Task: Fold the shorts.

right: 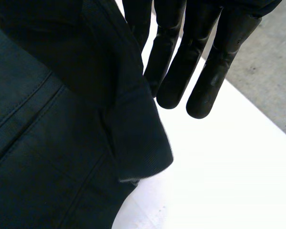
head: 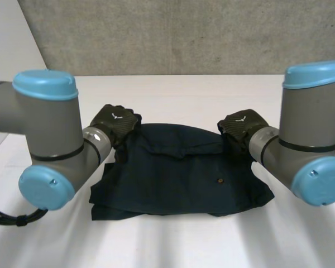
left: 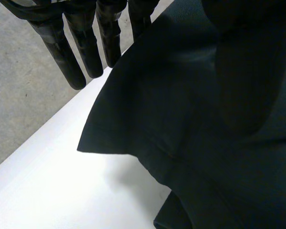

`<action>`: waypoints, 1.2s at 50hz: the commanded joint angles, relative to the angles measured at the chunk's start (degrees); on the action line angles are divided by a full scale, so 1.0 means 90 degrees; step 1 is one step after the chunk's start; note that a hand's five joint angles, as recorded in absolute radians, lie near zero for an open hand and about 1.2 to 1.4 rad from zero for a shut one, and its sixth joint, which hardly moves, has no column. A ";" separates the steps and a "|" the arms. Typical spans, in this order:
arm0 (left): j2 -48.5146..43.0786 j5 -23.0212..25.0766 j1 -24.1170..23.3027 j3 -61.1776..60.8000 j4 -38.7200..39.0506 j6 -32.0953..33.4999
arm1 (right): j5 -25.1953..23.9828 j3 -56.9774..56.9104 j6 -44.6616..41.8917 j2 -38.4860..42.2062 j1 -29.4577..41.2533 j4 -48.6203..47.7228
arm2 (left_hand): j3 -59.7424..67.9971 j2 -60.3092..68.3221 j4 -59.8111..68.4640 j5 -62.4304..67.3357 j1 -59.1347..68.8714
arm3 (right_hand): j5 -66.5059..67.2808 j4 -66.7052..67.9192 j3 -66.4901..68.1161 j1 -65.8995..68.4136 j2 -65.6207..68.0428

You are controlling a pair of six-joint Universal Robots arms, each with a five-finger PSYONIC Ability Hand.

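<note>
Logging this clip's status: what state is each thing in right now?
shorts: far edge lifted off the table, the rest lying down.
left hand: shut on the shorts' far left corner, fingers straight.
right hand: shut on the far right corner likewise.

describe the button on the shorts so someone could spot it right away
On the white table, dark shorts lie between the left hand and right hand. Right of the shorts' middle, nearer the right hand, sits the button: a small brownish dot, the one light speck on the dark cloth.
</note>
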 commanded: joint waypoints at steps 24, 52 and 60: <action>0.1569 0.0807 0.0545 -0.1557 0.1532 -0.1700 | -0.0076 0.0639 -0.0029 -0.0379 -0.0155 -0.0338 | 0.1059 0.1050 0.1053 0.1031 0.1008 | 0.1454 0.1331 0.1367 0.2632 0.1470; 0.0281 0.1219 0.0750 -0.1284 0.1317 -0.1779 | -0.0076 0.0756 -0.0087 -0.0242 -0.0077 -0.0426 | 0.1415 0.1406 0.1409 0.1387 0.1363 | 0.1454 0.1331 0.1367 0.2632 0.1470; -0.0139 0.1199 0.0516 -0.0903 0.1278 -0.1779 | -0.0076 0.0795 -0.0107 -0.0203 -0.0077 -0.0485 | 0.1788 0.1779 0.1782 0.1760 0.1737 | 0.1454 0.1331 0.1367 0.2632 0.1470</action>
